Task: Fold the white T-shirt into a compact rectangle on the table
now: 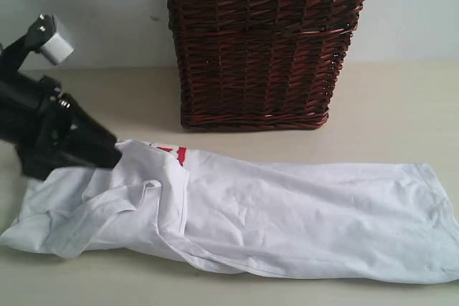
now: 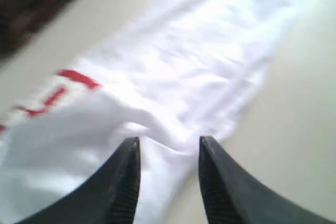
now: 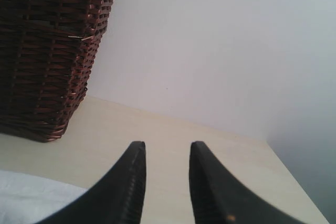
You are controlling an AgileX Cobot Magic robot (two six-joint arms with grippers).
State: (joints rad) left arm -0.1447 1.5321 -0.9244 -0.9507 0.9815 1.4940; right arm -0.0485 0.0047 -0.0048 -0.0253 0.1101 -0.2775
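Note:
The white T-shirt [image 1: 287, 213] lies along the table [image 1: 401, 105] as a long strip, bunched at its left end. Red lettering [image 1: 174, 153] shows near that end. My left gripper [image 1: 115, 154] points down at the bunched left part. In the left wrist view its jaws [image 2: 169, 141] stand apart over a ridge of the shirt [image 2: 184, 61], with cloth showing in the gap and nothing pinched. My right gripper [image 3: 165, 145] is out of the exterior view. It is open over bare table, with nothing between its fingers, and a corner of the shirt [image 3: 31, 198] lies beside it.
A dark brown wicker basket [image 1: 258, 41] stands at the back middle of the table, just behind the shirt, and also shows in the right wrist view as the basket [image 3: 47, 51]. A pale wall runs behind the table. The table's far right corner [image 3: 273, 150] is near the right gripper.

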